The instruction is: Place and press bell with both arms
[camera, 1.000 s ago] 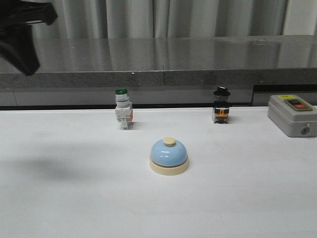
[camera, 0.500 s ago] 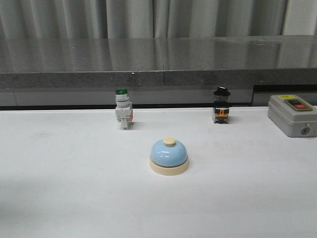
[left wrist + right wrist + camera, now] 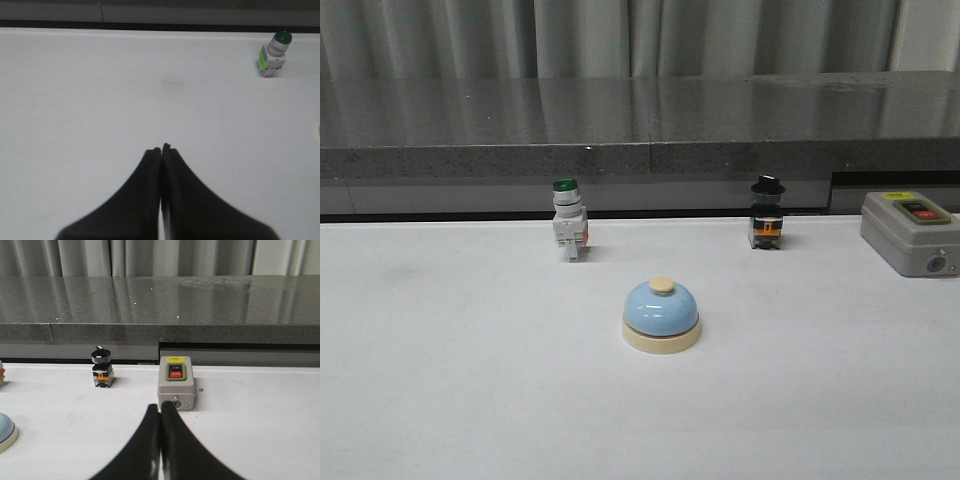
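The bell (image 3: 661, 315), with a light-blue dome, cream base and cream button, stands upright on the white table in the middle of the front view. Its edge shows at the border of the right wrist view (image 3: 5, 431). Neither arm appears in the front view. My left gripper (image 3: 161, 148) is shut and empty above bare table, far from the bell. My right gripper (image 3: 160, 406) is shut and empty, its tips in front of the grey box.
A green-capped white push-button switch (image 3: 568, 225) stands behind the bell to the left and shows in the left wrist view (image 3: 274, 53). A black knob switch (image 3: 767, 214) and a grey box with a red button (image 3: 911, 232) stand at the back right. A dark ledge (image 3: 640, 150) runs behind the table.
The left arm, seen at the top left of the front view earlier, has left that view. The bell and switches have not moved.
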Tool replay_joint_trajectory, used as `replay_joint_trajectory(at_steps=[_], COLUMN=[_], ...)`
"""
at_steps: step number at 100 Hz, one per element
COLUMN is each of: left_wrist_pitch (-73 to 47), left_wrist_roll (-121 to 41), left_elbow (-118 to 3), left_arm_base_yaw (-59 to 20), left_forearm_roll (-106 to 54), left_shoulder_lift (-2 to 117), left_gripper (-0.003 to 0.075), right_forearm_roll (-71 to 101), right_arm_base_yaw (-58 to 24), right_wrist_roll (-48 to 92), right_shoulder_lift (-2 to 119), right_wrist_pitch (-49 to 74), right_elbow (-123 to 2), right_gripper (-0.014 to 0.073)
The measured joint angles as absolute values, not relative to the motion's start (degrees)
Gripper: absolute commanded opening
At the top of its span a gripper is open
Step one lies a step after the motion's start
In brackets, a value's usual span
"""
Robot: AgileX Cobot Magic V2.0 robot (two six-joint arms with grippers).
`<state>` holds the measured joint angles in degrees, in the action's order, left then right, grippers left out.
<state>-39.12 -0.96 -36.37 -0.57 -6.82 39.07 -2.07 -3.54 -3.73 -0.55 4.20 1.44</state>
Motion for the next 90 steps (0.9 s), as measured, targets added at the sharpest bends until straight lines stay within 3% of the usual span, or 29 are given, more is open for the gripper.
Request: replay_joint_trajectory(at_steps=[58, 68, 90], left_wrist_pitch=[-41.79, -35.67, -8.65], left_wrist_roll=[-0.96, -0.96, -0.96], left_elbow=[-27.61, -23.88, -9.85], left_arm_base_yaw=[-0.57, -0.57, -0.57], left_forearm_roll=[-7.3, -7.3, -5.87], left_shoulder_lift=[19.58, 16.83, 11.23], left_gripper=[-0.002, -0.002, -0.002], right_forearm_roll=[-2.07, -2.07, -2.07], right_arm_base_yaw=[-3.54, -3.54, -3.54], right_wrist_roll=[-3.73, -3.73, -3.73], right_shoulder_lift=[-0.55, -0.55, -0.55], right_wrist_pitch=[4.2, 4.2, 4.2], right_elbow=[1.44, 1.44, 1.44], right_gripper=[-0.0062, -0.0062, -0.0062])
